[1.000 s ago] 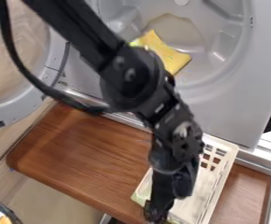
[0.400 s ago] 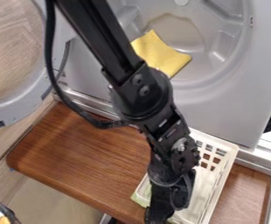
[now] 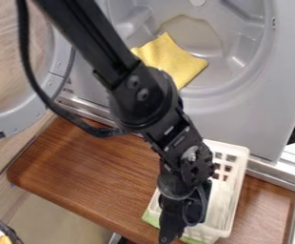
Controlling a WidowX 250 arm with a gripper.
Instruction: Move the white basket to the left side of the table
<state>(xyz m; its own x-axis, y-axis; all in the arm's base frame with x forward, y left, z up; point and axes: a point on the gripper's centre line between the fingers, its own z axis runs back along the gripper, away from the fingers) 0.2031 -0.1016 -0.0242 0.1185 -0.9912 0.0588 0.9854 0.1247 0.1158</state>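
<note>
Down at the bottom of the view, right over the near left part of the basket, and straight to the gripper (image 3: 165,236): pointing downward, mostly dark against dark. Clenched, released or with a hold on the basket? Impossible to tell from here. Up from there to the black arm (image 3: 143,97), slanting in from the top edge, with a loose black cable (image 3: 33,78) beside it.

And on to the white basket (image 3: 234,193), over on the right-hand part of the brown wooden table (image 3: 93,167), partly behind the arm! Creamy white, oblong, set at a slant, with a rounded rim, and square holes in rows through the far end. Pale and streaky inside; too much behind the arm to name any contents. Peeking out at the near left corner, a strip of green (image 3: 151,218), low against the basket.

Farther out now, beyond the table, to the big grey basin-like recess (image 3: 242,45). Inside it, a yellow cloth (image 3: 179,59), lying askew, creased, one corner poking up, partly behind the arm. And off to the left, a round grey-framed door (image 3: 48,88), swung open.
</note>
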